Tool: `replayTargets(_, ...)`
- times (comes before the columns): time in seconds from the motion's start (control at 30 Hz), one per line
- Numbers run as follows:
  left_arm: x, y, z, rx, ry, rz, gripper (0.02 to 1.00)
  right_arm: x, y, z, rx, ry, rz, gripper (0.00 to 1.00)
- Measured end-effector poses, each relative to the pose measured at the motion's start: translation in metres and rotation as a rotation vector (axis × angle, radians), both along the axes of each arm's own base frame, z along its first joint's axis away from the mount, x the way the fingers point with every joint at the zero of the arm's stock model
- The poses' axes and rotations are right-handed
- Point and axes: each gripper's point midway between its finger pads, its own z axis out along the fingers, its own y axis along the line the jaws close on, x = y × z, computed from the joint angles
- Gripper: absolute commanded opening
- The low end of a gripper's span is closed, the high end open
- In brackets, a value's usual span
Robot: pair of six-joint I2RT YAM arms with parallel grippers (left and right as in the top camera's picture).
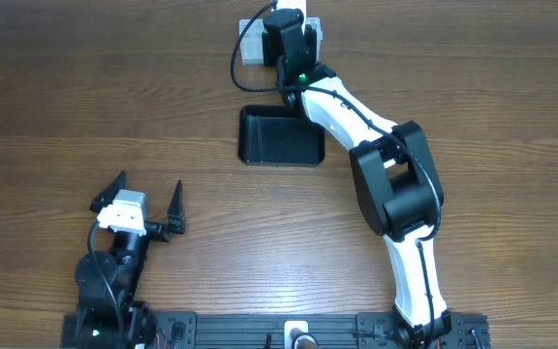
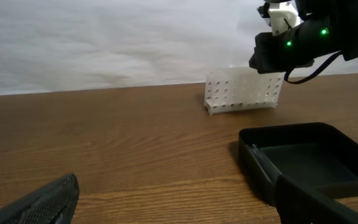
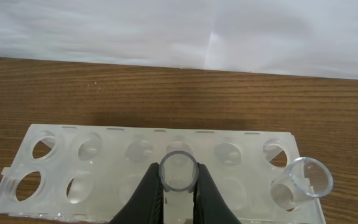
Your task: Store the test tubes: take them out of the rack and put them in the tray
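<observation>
Down at 8 o'clock on the brown wood-grain surface (image 1: 56, 97), the left claw (image 1: 148, 189) is seen parked near its own base. Its two black fingers (image 1: 175, 208) are spread wide apart, and nothing is held between them. It is kept well apart from everything else.

Across to the middle: the black rectangular plastic tray (image 1: 281, 155) is found just past centre, towards 12 o'clock, flat on the surface with its open side up. From the left wrist view its raised walls and dark floor are shown, but what lies on that floor cannot be made out.

At 12 o'clock from the tray, near but not touching, the clear plastic test tube rack (image 1: 252, 44) is stood at the far edge of the surface, against a white backdrop (image 2: 104, 37). Two rows of round holes are shown along its top.

Now the right arm (image 1: 395, 184), white and black: it is stretched from its base at 5 o'clock up past the tray's right end, and the right claw (image 3: 179, 190) is set directly above the rack. Its fingers are closed on a clear, open-mouthed test tube (image 3: 179, 169), which is held upright over the middle of the rack. Whether the tube's foot is seated in a hole cannot be told.

A second clear test tube (image 3: 303, 182) is seen standing in a corner hole at one end of the rack, slightly tilted and touched by no claw.
</observation>
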Motion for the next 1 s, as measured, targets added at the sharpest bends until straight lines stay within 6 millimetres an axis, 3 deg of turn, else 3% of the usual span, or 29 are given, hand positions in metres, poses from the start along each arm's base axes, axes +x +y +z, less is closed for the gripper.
replayTargets(0.2, 0.000, 0.000, 0.000, 0.000, 0.000, 0.000, 1.000, -0.001, -0.001, 0.006, -0.005, -0.005, 0.003, 0.066)
replayTargets(0.33, 0.000, 0.000, 0.000, 0.000, 0.000, 0.000, 1.000, -0.004, -0.002, 0.034, 0.009, -0.033, 0.003, 0.069)
replayTargets(0.63, 0.000, 0.000, 0.000, 0.000, 0.000, 0.000, 1.000, -0.031, -0.016, 0.163, 0.077, -0.187, 0.004, 0.056)
replayTargets(0.73, 0.000, 0.000, 0.000, 0.000, 0.000, 0.000, 0.998, -0.048, -0.024, 0.188, 0.076, -0.179, 0.001, 0.042)
replayTargets(0.83, 0.000, 0.000, 0.000, 0.000, 0.000, 0.000, 1.000, -0.070, -0.035, 0.184, 0.057, -0.082, -0.011, 0.029)
replayTargets(1.0, 0.000, 0.000, 0.000, 0.000, 0.000, 0.000, 1.000, -0.101, -0.048, 0.143, 0.032, 0.136, -0.046, 0.012)
